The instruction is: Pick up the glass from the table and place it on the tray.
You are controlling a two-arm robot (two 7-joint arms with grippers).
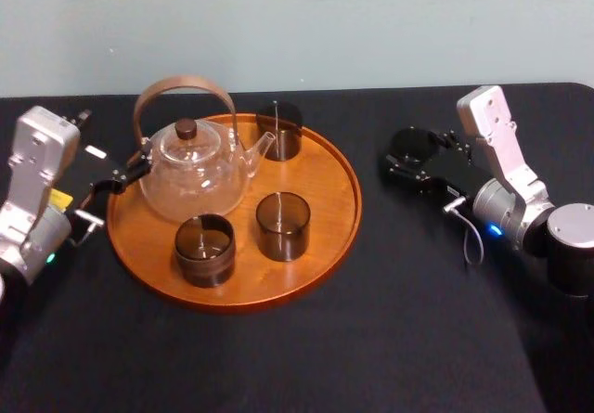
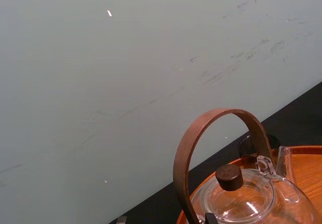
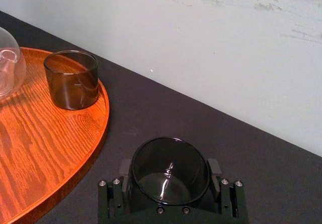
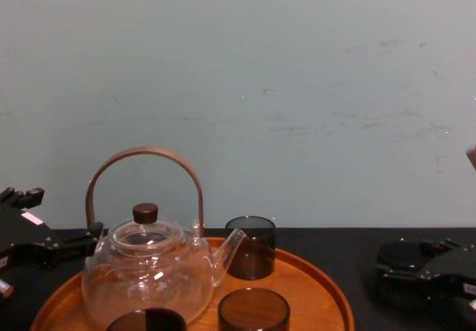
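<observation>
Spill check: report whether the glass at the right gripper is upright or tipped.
The glass is upright: its mouth faces up between the right gripper's fingers. Left gripper sits beside the teapot.

Left arm: silver-grey casing, green light, yellow label.
Right arm: silver and black, blue light, grey cable.
Right gripper: black, silver screws.

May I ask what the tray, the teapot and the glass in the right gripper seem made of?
The tray looks like wood: orange-brown with visible grain. The teapot seems clear glass, see-through with highlights; its handle looks like bent wood. The glass in the right gripper appears smoke-tinted glass, glossy, though tinted plastic is possible. The left gripper idles beside the teapot.
</observation>
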